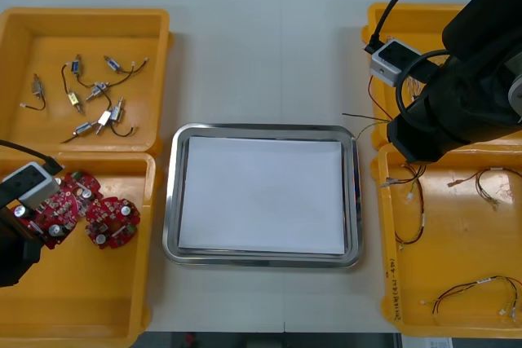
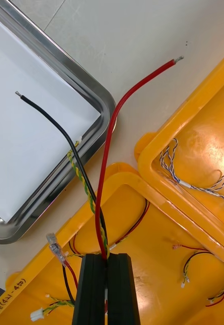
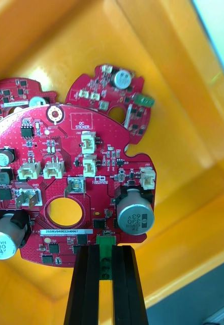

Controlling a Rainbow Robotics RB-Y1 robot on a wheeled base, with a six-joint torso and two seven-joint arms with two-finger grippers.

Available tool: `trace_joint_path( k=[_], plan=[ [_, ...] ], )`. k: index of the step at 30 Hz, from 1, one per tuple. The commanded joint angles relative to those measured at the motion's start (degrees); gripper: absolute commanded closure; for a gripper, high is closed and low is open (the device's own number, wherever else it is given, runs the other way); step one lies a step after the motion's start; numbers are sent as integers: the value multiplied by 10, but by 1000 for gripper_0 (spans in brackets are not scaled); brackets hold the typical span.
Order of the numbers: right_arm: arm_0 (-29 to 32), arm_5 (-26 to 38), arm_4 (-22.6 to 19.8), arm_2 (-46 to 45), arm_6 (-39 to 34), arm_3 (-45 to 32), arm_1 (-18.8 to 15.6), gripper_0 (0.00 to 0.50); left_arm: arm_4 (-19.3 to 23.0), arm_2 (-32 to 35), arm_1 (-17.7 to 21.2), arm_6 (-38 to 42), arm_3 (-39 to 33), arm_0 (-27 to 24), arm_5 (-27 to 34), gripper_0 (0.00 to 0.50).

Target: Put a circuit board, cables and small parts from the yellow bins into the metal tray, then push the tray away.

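Note:
My left gripper (image 3: pixel 105 254) is shut on the green connector at the edge of a round red circuit board (image 3: pixel 66 172), held over the near left yellow bin (image 1: pixel 73 299). A second board (image 3: pixel 112 94) lies underneath it in the bin (image 1: pixel 112 222). My right gripper (image 2: pixel 106 274) is shut on a bundle of cables (image 2: pixel 109 152): one red, one black and a yellow-green twist. It hovers over the inner rim of the near right bin (image 2: pixel 142 188), and the cable ends (image 1: pixel 359 120) reach toward the metal tray's (image 1: pixel 261 129) far right corner.
The tray is white inside and holds nothing. Small metal parts (image 1: pixel 90 95) lie in the far left bin. Red and black cables (image 1: pixel 481 291) lie in the near right bin, and a blue and white twisted cable (image 2: pixel 188 183) in the far right bin.

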Motion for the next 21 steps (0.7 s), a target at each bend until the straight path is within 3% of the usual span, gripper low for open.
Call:
trace_joint_path(
  k=[1,14,21],
  plan=[
    [-17,2,5,6,-17,-14,10,500,15,4,-9,136,-37,-52,36,500],
    [-17,2,5,6,-17,-15,10,500,18,-101,-9,282,-58,-179,58,500],
    [-17,2,5,6,-17,-14,10,500,-20,-203,-9,351,-58,-256,58,500]
  ],
)
